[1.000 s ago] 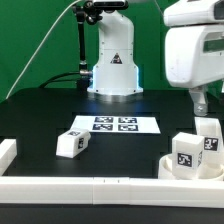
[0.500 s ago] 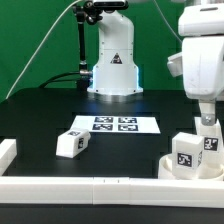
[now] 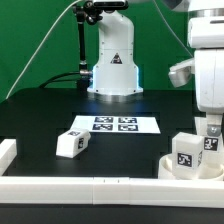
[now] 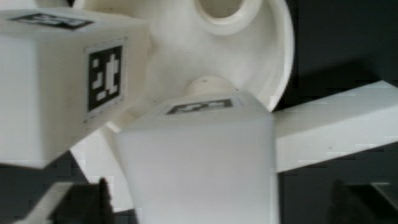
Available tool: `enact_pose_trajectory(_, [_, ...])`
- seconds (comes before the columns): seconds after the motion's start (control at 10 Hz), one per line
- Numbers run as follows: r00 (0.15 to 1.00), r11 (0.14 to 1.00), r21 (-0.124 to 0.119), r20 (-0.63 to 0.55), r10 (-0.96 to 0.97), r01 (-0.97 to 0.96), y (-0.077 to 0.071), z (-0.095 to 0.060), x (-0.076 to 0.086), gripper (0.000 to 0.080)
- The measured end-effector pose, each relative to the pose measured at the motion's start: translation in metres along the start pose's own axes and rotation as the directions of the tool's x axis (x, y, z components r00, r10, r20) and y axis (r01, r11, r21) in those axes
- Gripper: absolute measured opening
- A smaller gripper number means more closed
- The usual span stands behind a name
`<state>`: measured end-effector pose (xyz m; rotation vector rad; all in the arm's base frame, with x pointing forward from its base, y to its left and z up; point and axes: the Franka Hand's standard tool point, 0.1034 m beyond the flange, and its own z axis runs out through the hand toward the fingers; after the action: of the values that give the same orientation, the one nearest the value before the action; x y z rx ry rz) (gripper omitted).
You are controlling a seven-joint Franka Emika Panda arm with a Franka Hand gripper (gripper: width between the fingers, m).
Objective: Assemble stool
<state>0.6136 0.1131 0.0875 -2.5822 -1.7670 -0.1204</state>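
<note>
Standing on seat (image 3: 170, 166): legs (image 3: 186, 152) (tagged).

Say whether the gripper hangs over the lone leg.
No, the gripper is by the seat at the exterior view's right, apart from the lone leg.

Over the last second the gripper (image 3: 212, 128) has sunk a little toward the round seat (image 3: 167, 162), its fingertips now low at the rear leg (image 3: 207, 146) on that seat.
</note>
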Motion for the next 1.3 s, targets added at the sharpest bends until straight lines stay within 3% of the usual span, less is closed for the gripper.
enact_pose_trajectory(0.2, [1.000,1.000,0.000,0.000,0.002,-0.002,0.0003,0.0000,-0.0007,0.0334])
enact_pose_trajectory(0.5, [1.000,1.000,0.000,0.000,0.023,-0.023,0.0005,0.0001,-0.0012,0.0335])
enact_pose_trajectory(0.7, [0.958,0.958,0.030,-0.023,0.287,-0.286,0.0011,0.0004,-0.0040,0.0335])
enact_pose_trajectory(0.8, [0.914,0.914,0.051,-0.026,0.405,-0.403,0.0004,0.0008,-0.0050,0.0335])
enact_pose_trajectory(0.9, [0.831,0.829,0.087,-0.015,0.556,-0.553,-0.0013,0.0007,-0.0064,0.0337])
enact_pose_trajectory(1.3, [0.609,0.606,0.091,0.014,0.793,-0.790,-0.0013,0.0007,-0.0063,0.0337])
